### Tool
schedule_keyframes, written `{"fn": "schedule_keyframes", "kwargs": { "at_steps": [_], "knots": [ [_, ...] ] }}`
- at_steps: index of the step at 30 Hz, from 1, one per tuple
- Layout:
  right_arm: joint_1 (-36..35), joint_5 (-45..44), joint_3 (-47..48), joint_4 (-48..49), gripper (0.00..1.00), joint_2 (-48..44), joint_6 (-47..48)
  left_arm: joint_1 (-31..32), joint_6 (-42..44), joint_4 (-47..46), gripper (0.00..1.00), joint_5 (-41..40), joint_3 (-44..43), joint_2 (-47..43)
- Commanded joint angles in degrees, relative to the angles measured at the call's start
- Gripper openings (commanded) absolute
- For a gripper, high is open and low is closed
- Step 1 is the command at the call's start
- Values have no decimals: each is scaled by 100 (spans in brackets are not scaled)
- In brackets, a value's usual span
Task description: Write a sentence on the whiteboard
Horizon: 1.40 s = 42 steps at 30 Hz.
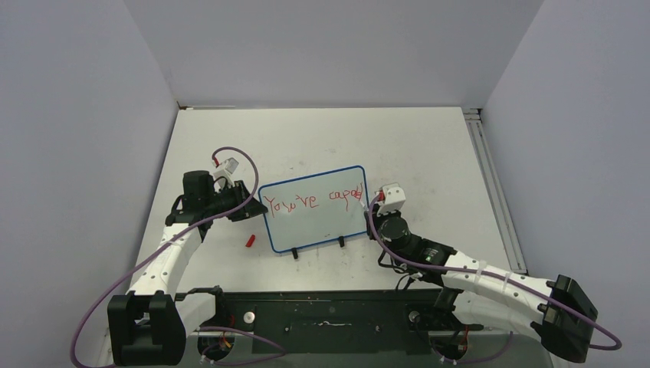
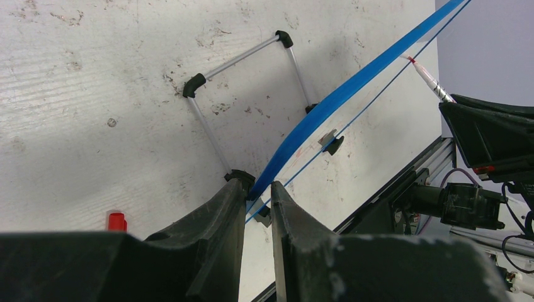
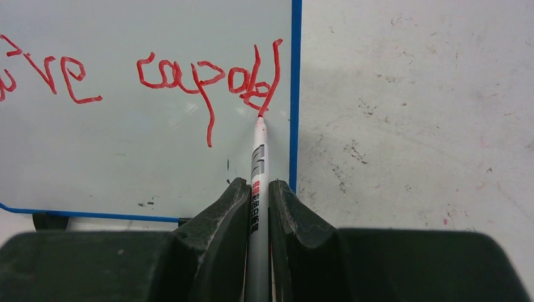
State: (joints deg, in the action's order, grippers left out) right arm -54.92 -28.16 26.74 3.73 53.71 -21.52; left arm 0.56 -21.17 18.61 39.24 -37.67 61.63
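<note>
Right gripper [image 3: 259, 186] pinches the marker [image 3: 259, 157], tip ending the sentence [image 3: 189, 78] just short of the right frame of the whiteboard [image 3: 126, 151] — free space lies below and leftward. Left gripper [image 2: 257, 192] clamps the board's left edge.

You have bright, even overhead light, soft faint shadows, a sharp top view, and slightly blurred wrist-view foregrounds.
</note>
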Motion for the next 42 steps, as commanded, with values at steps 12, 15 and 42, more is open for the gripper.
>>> {"fn": "schedule_keyframes", "kwargs": {
  "at_steps": [12,15,42],
  "knots": [
    [-151,-375,218,-107,5,-332,96,34,78,-68,19,51,-240,-44],
    [-142,-354,242,8,5,-194,161,32,78,-68,19,41,-240,-53],
    [-49,-395,226,238,5,-125,334,37,87,-68,19,32,-241,-33]
  ]
}}
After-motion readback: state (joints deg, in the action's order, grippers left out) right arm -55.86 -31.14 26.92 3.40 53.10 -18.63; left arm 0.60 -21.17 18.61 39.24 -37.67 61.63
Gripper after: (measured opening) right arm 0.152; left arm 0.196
